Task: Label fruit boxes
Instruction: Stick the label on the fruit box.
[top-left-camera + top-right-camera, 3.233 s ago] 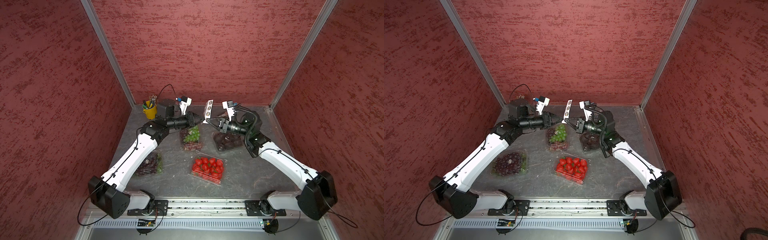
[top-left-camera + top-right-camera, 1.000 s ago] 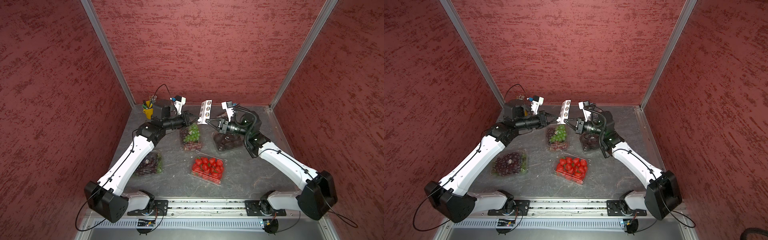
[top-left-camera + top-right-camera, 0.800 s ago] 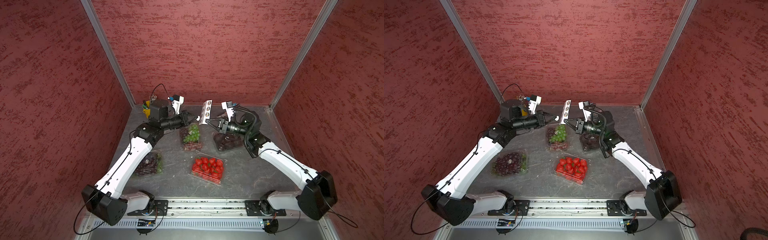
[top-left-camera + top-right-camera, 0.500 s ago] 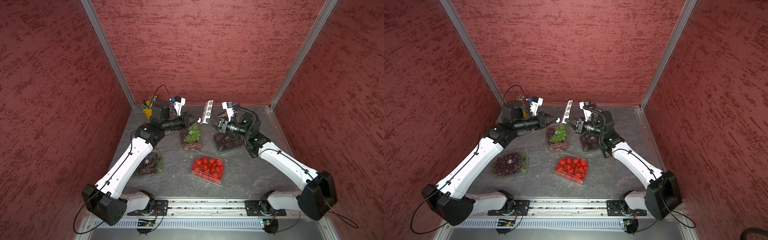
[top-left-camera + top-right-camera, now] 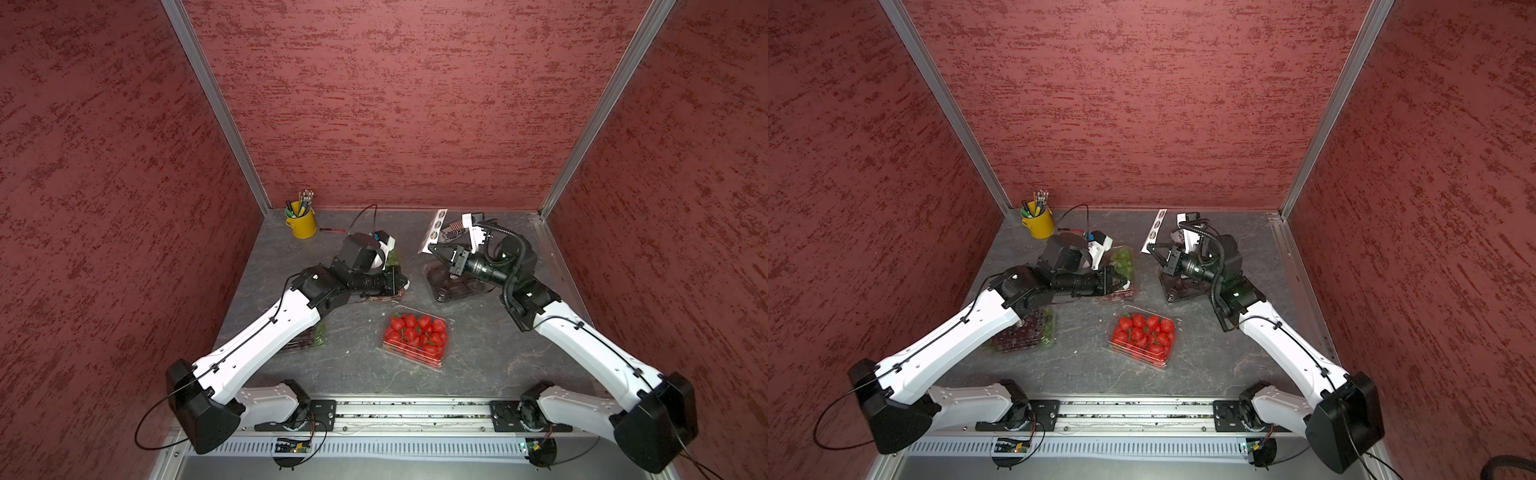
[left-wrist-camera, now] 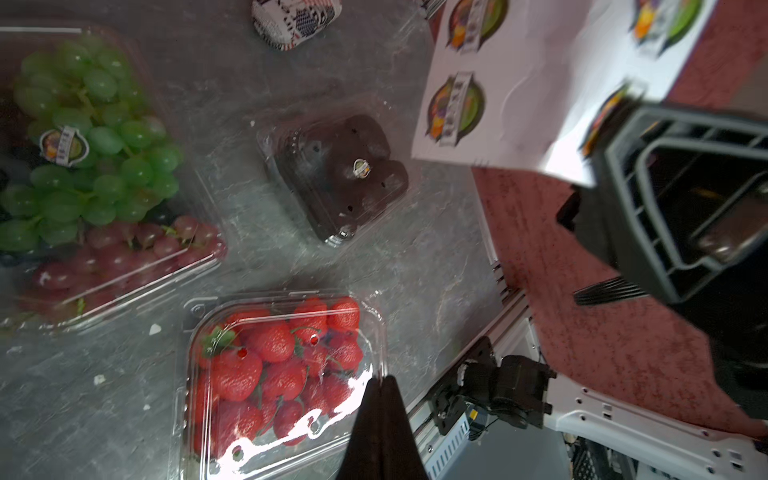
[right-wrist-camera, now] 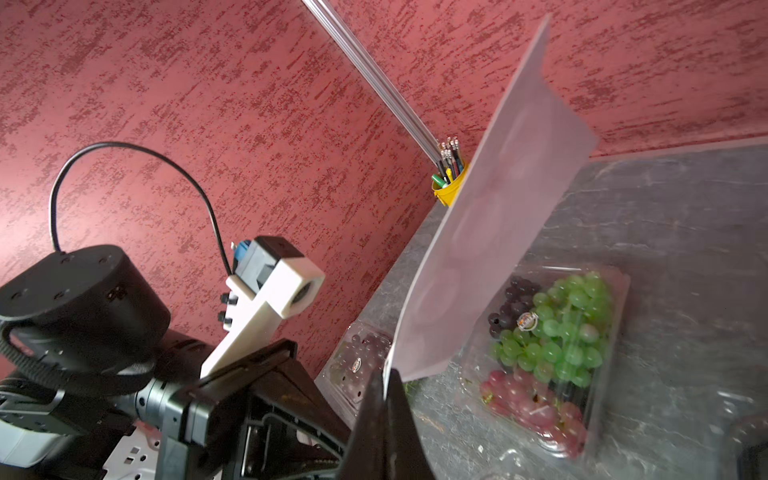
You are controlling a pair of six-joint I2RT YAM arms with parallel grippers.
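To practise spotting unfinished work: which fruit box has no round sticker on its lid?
The strawberry box; the green-grape box, dark-grape box and dark-fruit box each carry one.

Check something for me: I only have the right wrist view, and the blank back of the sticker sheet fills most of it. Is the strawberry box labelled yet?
Observer: Not that I can see. In the left wrist view the strawberry box shows no sticker on its clear lid.
Operator: And the dark fruit box? I can't make it out from here.
Observer: That one is done. The dark fruit box carries a round sticker near the middle of its lid.
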